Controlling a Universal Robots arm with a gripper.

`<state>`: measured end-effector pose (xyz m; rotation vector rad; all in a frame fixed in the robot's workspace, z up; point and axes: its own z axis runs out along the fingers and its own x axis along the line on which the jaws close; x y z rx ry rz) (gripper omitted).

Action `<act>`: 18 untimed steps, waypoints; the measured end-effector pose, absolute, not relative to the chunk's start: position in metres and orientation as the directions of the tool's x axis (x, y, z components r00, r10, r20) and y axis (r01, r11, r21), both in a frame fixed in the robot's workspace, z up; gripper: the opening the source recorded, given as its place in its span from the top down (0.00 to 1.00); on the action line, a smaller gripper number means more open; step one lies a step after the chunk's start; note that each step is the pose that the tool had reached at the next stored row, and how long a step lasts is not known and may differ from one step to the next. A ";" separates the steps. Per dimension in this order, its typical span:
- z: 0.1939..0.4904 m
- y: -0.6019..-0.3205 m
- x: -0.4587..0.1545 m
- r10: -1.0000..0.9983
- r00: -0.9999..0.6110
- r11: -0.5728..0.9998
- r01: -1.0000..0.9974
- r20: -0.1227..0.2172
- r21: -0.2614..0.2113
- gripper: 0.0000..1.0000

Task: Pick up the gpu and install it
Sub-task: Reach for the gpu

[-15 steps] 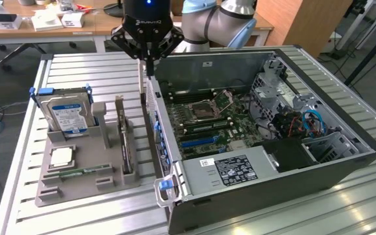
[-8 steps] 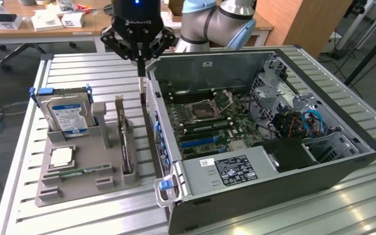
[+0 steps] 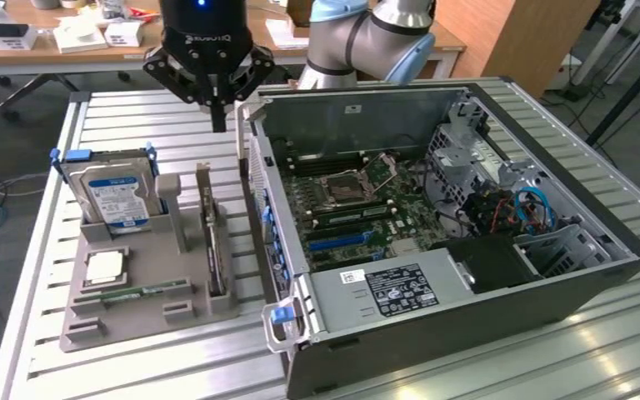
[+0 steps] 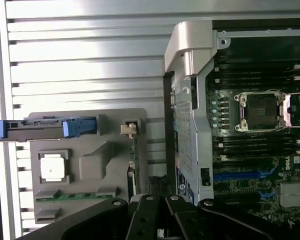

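Note:
The gpu (image 3: 211,240) stands on its long edge in a slot of the grey holder (image 3: 176,275), its silvery end bracket (image 3: 202,179) pointing up. In the wrist view the gpu (image 4: 134,167) is a thin green edge with its bracket (image 4: 130,128) at one end. My gripper (image 3: 219,121) hangs in the air above the table, over the gap between the holder's gpu side and the computer case. Its fingers are shut together with nothing between them. The gripper (image 4: 159,200) is apart from the gpu.
An open computer case (image 3: 297,333) lies on the exterior view's right with its motherboard (image 3: 348,208) exposed. The holder also carries a blue-labelled hard drive (image 3: 114,198), a processor chip (image 3: 106,267) and a memory stick (image 3: 131,294). A cluttered desk (image 3: 64,37) stands behind.

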<state>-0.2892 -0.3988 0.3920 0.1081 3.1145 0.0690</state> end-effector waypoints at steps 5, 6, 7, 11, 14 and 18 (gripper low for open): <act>0.392 -0.399 -0.299 0.070 -0.997 0.997 0.069 -0.023 0.045 0.90; 0.392 -0.399 -0.301 0.070 -0.997 0.997 0.069 -0.023 0.045 0.90; 0.392 -0.399 -0.302 0.070 -0.997 0.997 0.069 -0.023 0.045 0.90; 0.392 -0.399 -0.307 0.070 -0.997 0.997 0.069 -0.023 0.045 0.90; 0.392 -0.399 -0.307 0.070 -0.997 0.997 0.069 -0.023 0.045 0.90; 0.392 -0.399 -0.307 0.070 -0.997 0.997 0.069 -0.023 0.045 0.90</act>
